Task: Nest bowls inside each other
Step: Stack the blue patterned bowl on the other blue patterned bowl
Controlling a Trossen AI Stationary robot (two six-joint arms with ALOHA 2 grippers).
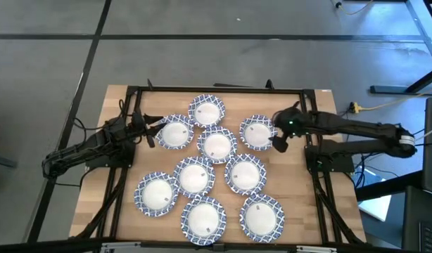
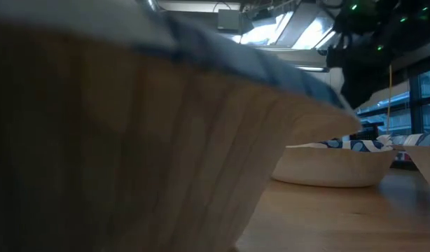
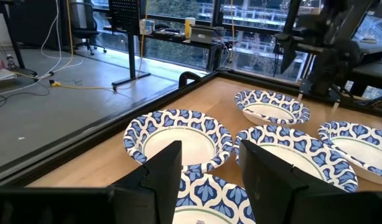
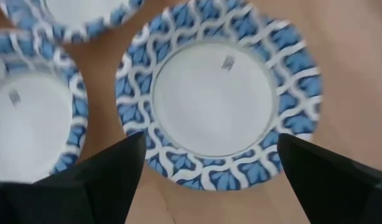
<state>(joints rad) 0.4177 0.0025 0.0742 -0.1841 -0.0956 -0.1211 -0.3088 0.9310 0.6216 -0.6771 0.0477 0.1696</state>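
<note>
Right gripper [image 4: 206,165], jaws spread wide, hangs over a bowl [image 1: 257,133] at two o'clock, apparently lining up a rim grab. Left gripper [image 3: 208,171], also parted, faces the ten o'clock bowl [image 1: 175,133]. All nine lie unstacked.

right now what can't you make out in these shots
- Low view: one bowl's side, close and blurred, hides most of the table.
- Left wrist view: the left hand covers the bowl just under it.
- High view: whether the right hand touches the upper-right bowl is too small to tell.
</note>
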